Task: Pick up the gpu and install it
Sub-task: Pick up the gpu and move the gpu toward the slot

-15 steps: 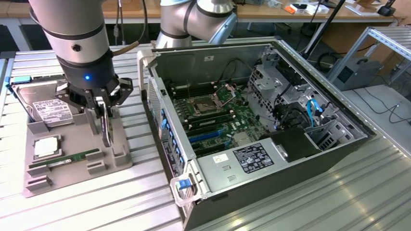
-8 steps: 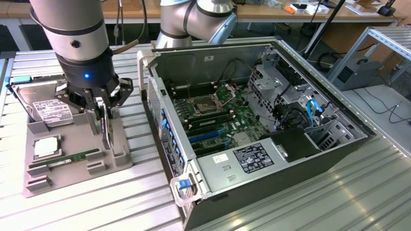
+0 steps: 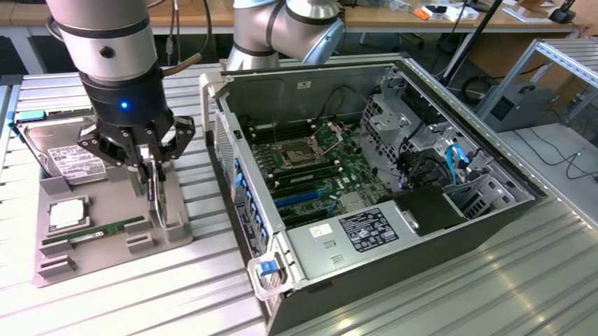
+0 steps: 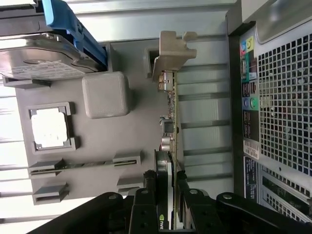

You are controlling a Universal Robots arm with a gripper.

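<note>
Exterior view's left: grey tray on the bench, with hard drive at far end and memory stick nearer. At tray's right edge: gpu, held upright, raised out of its slot, long axis running far to near, roughly parallel with the case side. Directly above: gripper, pointing straight down, jaws straddling the card's thin faces and clamped on it. Wrist view confirms, fingers tight against both faces. Card looks clear of slot, already lifted. Right of tray, just beside it: open computer case, motherboard facing up. Install spot judged to lie right of gripper, down inside the case.
</note>
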